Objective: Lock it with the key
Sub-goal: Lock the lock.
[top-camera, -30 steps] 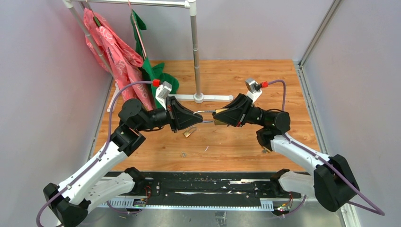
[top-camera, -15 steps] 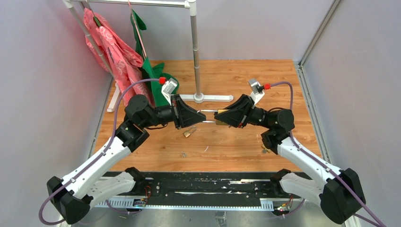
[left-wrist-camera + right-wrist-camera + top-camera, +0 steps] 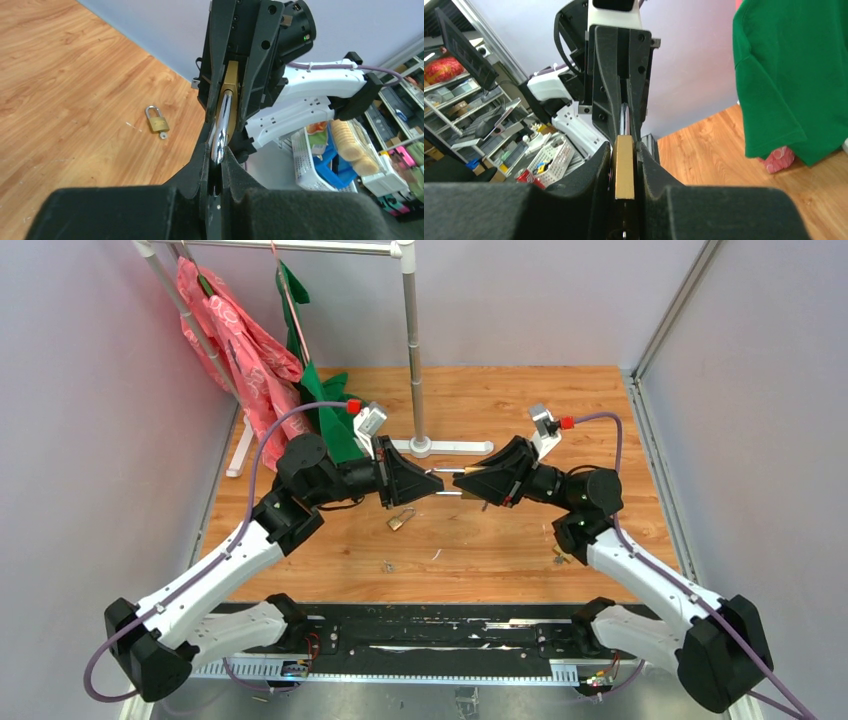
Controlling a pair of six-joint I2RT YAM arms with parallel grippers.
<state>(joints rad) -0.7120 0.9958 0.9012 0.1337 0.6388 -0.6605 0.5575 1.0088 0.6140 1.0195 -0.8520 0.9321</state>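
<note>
Both arms meet in mid-air above the tabletop (image 3: 480, 540). The right claw (image 3: 625, 150) is clamped on the brass padlock (image 3: 625, 167), and the left claw (image 3: 216, 150) is pinched together on a silver metal piece (image 3: 221, 125) that runs into the padlock's end. I cannot tell whether this piece is the key or the shackle. A small padlock (image 3: 156, 119) lies on the tabletop below, nearer the left arm. Judging by this, the task is midway: the parts are joined, but the locking isn't confirmed.
</note>
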